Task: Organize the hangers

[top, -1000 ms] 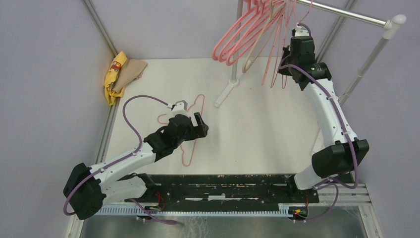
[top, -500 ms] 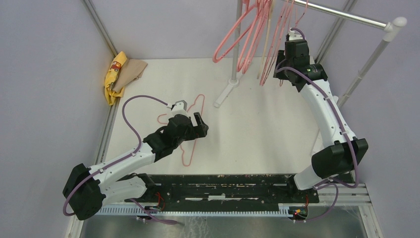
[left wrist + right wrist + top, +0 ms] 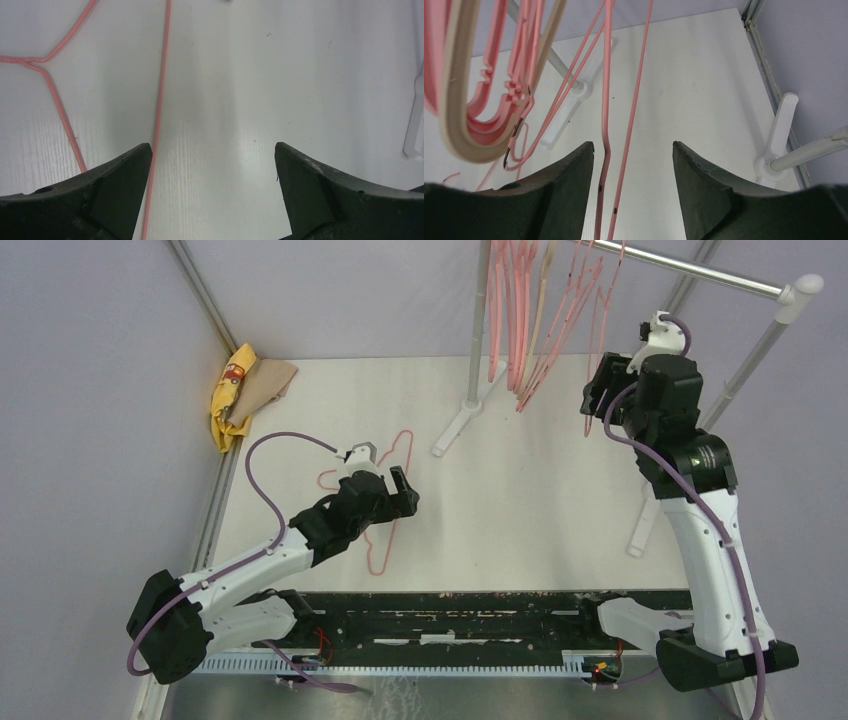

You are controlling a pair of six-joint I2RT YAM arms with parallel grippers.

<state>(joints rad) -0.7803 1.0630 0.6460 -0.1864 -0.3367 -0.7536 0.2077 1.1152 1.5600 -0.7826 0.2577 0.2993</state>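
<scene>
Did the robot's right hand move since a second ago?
Yes. The right gripper pulled back from the silver rail, toward the near edge of the table, and its jaws opened around a thin pink hanger hanging there.

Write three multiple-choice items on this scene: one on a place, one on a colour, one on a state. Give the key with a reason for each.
1. The thin pink wire hanger that is off the rail is:
A. propped against the back wall
B. lying flat on the white table
C. on the floor

2. The one thick plastic hanger on the silver metal rail that is not pink is:
A. green
B. black
C. beige

3. The left pincer is:
A. open and empty
B. shut on the wire hanger
C. shut and empty

Key:
1. B: the top view shows its whole outline flat on the tabletop, partly under the left arm.
2. C: the right wrist view shows a pale beige hanger beside the pink ones.
3. A: the left wrist view shows the jaws wide apart with bare table between them, the wire just beside one jaw.
</scene>
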